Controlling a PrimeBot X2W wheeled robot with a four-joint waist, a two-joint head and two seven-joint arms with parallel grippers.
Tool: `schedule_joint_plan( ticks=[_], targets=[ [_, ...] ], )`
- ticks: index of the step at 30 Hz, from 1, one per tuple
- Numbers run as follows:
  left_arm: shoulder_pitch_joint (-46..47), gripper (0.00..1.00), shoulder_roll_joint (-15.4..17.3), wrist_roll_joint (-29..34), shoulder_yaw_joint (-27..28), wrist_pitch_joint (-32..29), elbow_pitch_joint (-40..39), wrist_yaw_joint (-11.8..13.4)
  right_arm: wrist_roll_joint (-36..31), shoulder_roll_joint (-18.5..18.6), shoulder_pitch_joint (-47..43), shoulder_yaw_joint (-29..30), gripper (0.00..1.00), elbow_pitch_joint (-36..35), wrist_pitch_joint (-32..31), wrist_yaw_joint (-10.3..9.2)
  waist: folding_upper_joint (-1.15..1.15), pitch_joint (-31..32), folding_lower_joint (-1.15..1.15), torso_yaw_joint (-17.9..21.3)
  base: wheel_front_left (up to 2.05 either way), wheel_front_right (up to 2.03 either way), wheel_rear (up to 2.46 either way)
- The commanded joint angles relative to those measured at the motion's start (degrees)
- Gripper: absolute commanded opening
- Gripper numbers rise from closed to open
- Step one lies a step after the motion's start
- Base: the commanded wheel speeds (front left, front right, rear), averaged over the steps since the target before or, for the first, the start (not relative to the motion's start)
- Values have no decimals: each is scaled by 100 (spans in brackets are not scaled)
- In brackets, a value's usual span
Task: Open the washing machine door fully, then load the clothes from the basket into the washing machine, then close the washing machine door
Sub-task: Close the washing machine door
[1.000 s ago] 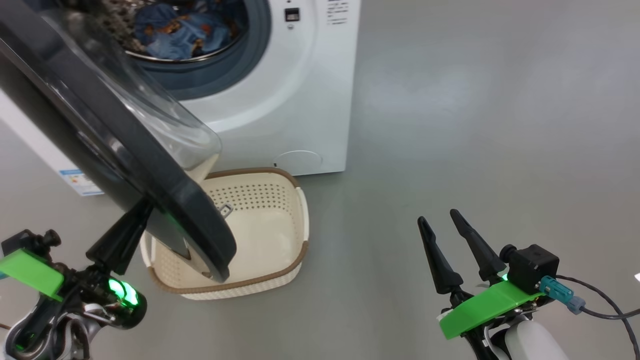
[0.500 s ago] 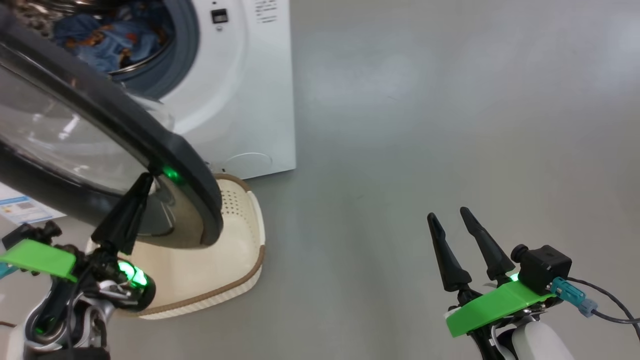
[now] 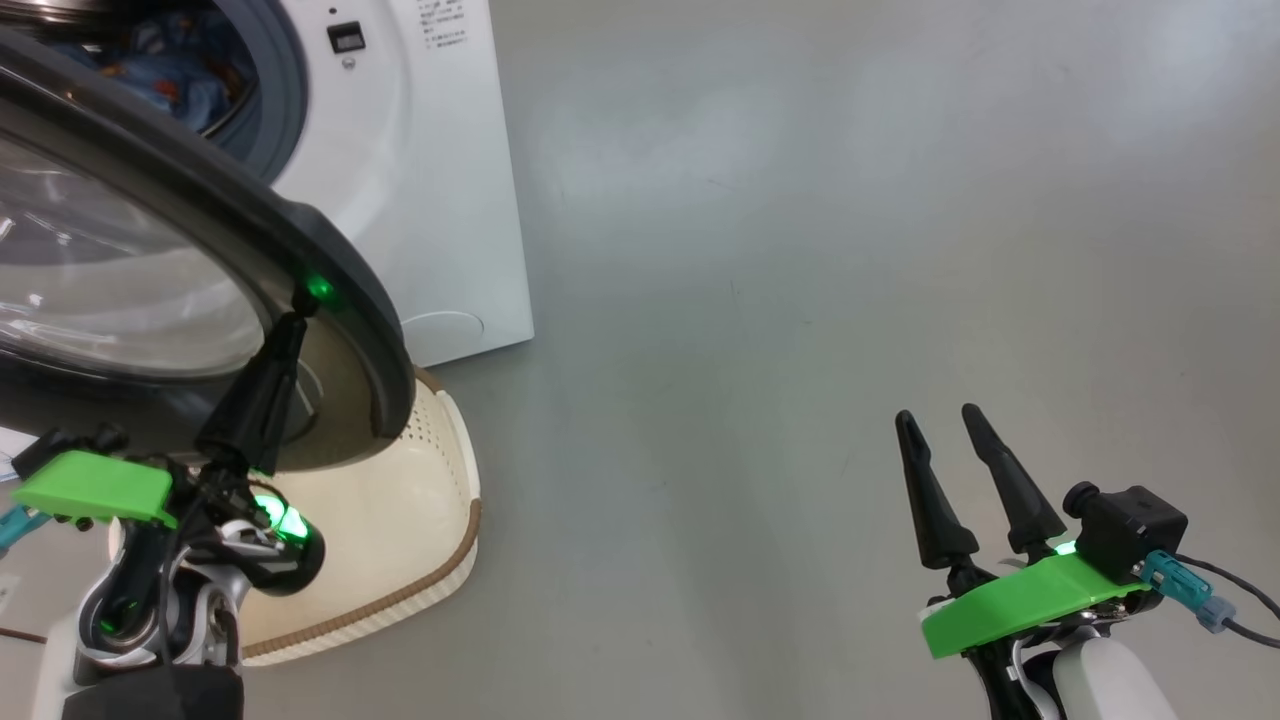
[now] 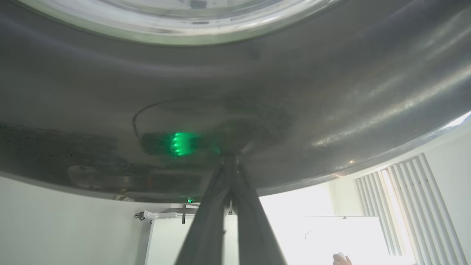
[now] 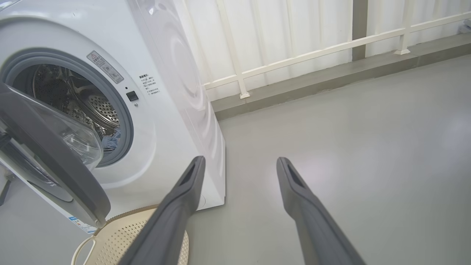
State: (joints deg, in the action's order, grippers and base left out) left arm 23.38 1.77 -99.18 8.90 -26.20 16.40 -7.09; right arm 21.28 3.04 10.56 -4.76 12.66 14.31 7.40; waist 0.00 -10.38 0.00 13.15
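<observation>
Further-swung black-rimmed door [image 3: 200,190] against closed left end effector [image 3: 297,320]; right end effector [image 3: 937,415] agape, empty.

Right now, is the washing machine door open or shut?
Open. The door stands away from the washing machine, and the drum with blue clothes shows behind it.

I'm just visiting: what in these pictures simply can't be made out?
Inside the basket: head view, the washing machine door covers most of it, so leftovers cannot be ruled out.
The clothes: head view, cut off by the top edge and door; right wrist view, just a small blue patch.
The printed notes on the washing machine: too small to read.
</observation>
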Motion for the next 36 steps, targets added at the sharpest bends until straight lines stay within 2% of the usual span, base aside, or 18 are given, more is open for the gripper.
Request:
schedule_joint_plan(
  ticks=[1, 10, 15, 18, 21, 25, 28, 33, 36],
  targets=[
    [96, 0, 111, -76, 125, -9, -153, -39, 36, -16, -39, -115, 100, -168, 69, 9, 0, 43, 0, -13, 0, 0, 0],
    [-598, 0, 111, -63, 98, -181, -608, -39, 18, -16, -163, -318, 100, -326, 69, 9, 0, 431, 0, -250, 0, 0, 0],
    [-1185, 0, 110, 141, 98, 84, -1240, -39, -27, -16, -250, -390, 100, -339, 69, 9, 0, 750, 0, -396, 0, 0, 0],
    [-1460, 0, 110, 506, -1, 377, -1673, -39, -59, -16, -274, -395, 100, -387, 69, 9, 0, 838, 0, -510, 0, 0, 0],
    [-1663, 0, 110, 1161, -193, 788, -2010, -39, -96, -16, -299, -388, 100, -412, 69, 9, 0, 901, 0, -628, 0, 0, 0],
    [-1858, 0, 129, 1567, -413, 1491, -2228, -39, -96, -16, -324, -410, 100, -426, 69, 9, 0, 969, 0, -748, 0, 0, 0],
    [-2011, 0, 386, 2300, -722, 2163, -2305, -39, -85, -16, -331, -458, 100, -421, 69, 9, 0, 1004, 0, -797, 0, 0, 0],
    [-2166, 0, 996, 3580, -1393, 3803, -1981, -39, -74, -16, -350, -490, 100, -397, 69, 9, 0, 1053, 0, -861, 0, 0, 0],
    [-2166, 0, 1296, 4461, -1685, 4095, -1631, -39, -82, -16, -365, -502, 100, -372, 69, 9, 0, 1076, 0, -896, 0, 0, 0]
  ],
)
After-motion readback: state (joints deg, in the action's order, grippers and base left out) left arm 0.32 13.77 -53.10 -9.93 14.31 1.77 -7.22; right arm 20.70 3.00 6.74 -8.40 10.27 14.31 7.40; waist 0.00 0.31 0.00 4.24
